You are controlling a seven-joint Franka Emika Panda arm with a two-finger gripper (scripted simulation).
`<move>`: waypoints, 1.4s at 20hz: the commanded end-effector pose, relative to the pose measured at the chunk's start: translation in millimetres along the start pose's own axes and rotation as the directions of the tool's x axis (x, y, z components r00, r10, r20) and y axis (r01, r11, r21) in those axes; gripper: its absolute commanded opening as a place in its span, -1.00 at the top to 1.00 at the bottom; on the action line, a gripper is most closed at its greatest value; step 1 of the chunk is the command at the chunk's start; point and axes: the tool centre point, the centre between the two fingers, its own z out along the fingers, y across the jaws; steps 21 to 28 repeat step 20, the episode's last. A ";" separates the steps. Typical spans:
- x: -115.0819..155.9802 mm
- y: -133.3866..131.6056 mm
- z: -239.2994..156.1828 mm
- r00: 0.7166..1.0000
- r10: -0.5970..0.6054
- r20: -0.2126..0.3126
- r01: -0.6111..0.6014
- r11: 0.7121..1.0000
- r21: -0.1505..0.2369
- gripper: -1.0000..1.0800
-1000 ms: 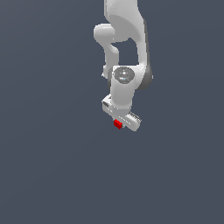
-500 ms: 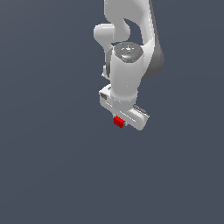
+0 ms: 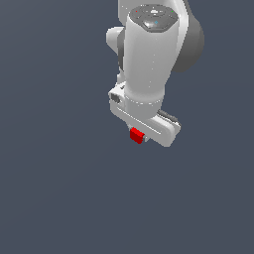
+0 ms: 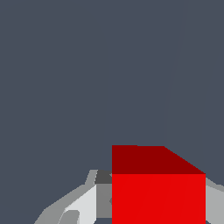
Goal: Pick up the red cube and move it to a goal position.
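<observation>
White robot gripper (image 3: 139,133) pinching 1 small bright red plain-faced cube (image 3: 136,135), cube (image 4: 158,192) wedged between grey fingers (image 4: 83,203).

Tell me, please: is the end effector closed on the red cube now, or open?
Shut on it. In the wrist view the red cube sits between the fingers of the end effector, a finger showing on each side.

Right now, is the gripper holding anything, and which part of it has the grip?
Yes: the gripper holds the red cube between its fingers, gripped by its opposite side faces.
</observation>
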 end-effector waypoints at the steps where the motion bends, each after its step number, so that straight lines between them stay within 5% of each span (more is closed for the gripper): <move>1: 6.2 -5.3 -15.0 1.000 0.000 0.000 0.000 1.000 0.000 1.00; 28: 25.3 -21.7 -55.2 1.000 -0.001 0.001 0.001 1.000 0.000 1.00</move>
